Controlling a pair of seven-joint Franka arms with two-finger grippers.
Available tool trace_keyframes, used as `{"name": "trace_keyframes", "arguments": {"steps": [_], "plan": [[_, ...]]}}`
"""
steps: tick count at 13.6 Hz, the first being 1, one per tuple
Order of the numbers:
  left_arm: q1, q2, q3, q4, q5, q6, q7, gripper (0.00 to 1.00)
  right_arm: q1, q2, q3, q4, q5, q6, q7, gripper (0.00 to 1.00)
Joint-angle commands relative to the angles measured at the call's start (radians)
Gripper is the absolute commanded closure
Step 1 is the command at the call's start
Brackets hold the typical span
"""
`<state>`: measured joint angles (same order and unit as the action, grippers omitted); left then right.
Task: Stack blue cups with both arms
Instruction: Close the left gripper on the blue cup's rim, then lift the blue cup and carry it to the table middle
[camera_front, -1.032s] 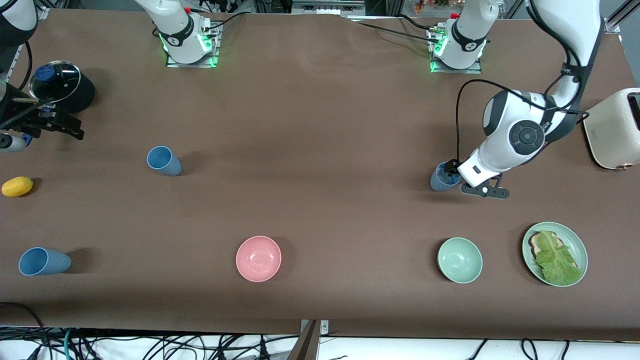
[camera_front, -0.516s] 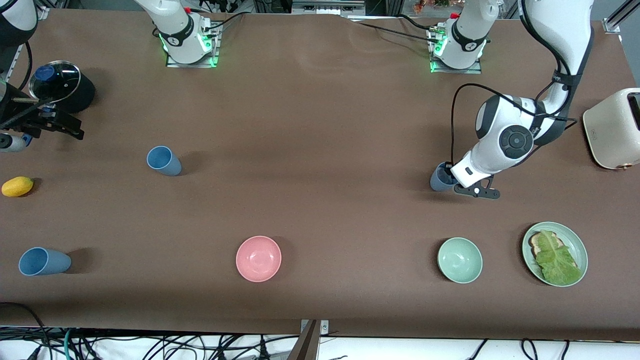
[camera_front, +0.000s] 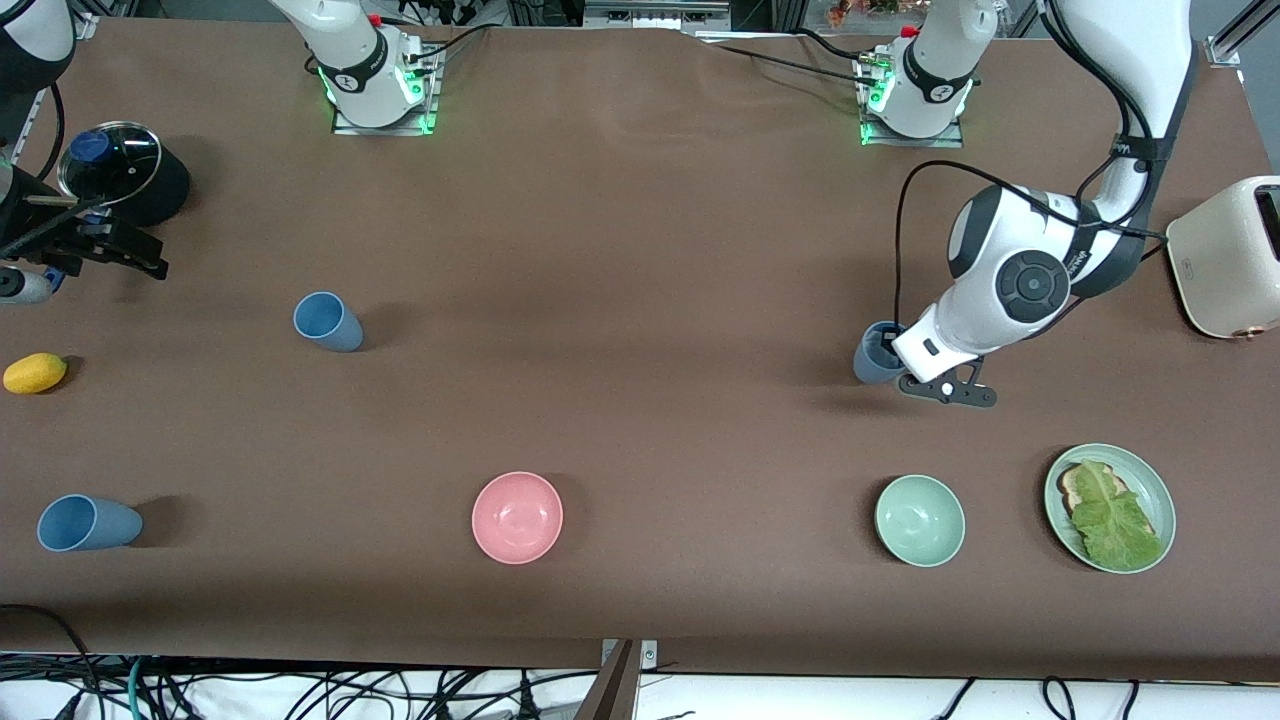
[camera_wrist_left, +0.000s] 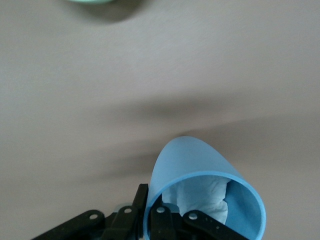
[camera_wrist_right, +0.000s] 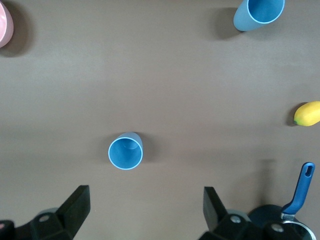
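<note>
My left gripper (camera_front: 888, 350) is shut on the rim of a grey-blue cup (camera_front: 870, 362), low at the table toward the left arm's end. In the left wrist view one finger (camera_wrist_left: 140, 202) is outside the cup (camera_wrist_left: 192, 157) and the other inside its whitish interior. A plain blue cup (camera_front: 327, 321) stands toward the right arm's end, and another blue cup (camera_front: 88, 523) sits nearer the front camera. My right gripper (camera_front: 140, 258) is open and empty, up over the table beside the pot. The right wrist view shows its fingers (camera_wrist_right: 75, 205) wide apart, with both blue cups (camera_wrist_right: 125, 151) (camera_wrist_right: 258, 13) below.
A pink bowl (camera_front: 517, 517), a pale green bowl (camera_front: 919, 520) and a green plate (camera_front: 1152, 478) with lettuce on toast line the front. A lemon (camera_front: 35, 372) and a lidded black pot (camera_front: 125, 170) sit at the right arm's end. A cream toaster (camera_front: 1225, 255) stands at the left arm's end.
My left gripper has shifted slightly toward the right arm's end, and the grey-blue cup in it has moved along. The right arm has not moved.
</note>
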<state>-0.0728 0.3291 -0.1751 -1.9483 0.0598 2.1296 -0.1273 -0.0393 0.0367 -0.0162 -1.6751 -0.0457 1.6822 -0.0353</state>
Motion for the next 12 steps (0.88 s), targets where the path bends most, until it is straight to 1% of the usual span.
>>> {"name": "trace_keyframes", "arguments": {"steps": [1,2,3,5,8,12], "plan": [[-0.021,0.007,-0.087,0.061,0.006,-0.051,-0.165,1.0,-0.011,-0.005,0.008,0.0,0.006,-0.006,0.009,0.0],[-0.038,0.034,-0.109,0.081,0.006,-0.051,-0.245,1.0,-0.011,-0.004,0.008,0.0,0.006,-0.006,0.009,0.0],[-0.079,0.069,-0.127,0.125,0.008,-0.051,-0.309,1.0,-0.011,-0.004,0.008,0.0,0.006,-0.006,0.009,0.0],[-0.169,0.134,-0.127,0.211,0.008,-0.051,-0.44,1.0,-0.011,-0.004,0.008,0.0,0.006,-0.006,0.009,0.0],[-0.255,0.214,-0.127,0.311,0.008,-0.051,-0.604,1.0,-0.011,-0.004,0.008,0.0,0.006,-0.006,0.009,0.0],[-0.295,0.254,-0.13,0.318,0.006,-0.048,-0.626,1.0,-0.011,-0.004,0.008,0.0,0.006,-0.006,0.009,0.0]]}}
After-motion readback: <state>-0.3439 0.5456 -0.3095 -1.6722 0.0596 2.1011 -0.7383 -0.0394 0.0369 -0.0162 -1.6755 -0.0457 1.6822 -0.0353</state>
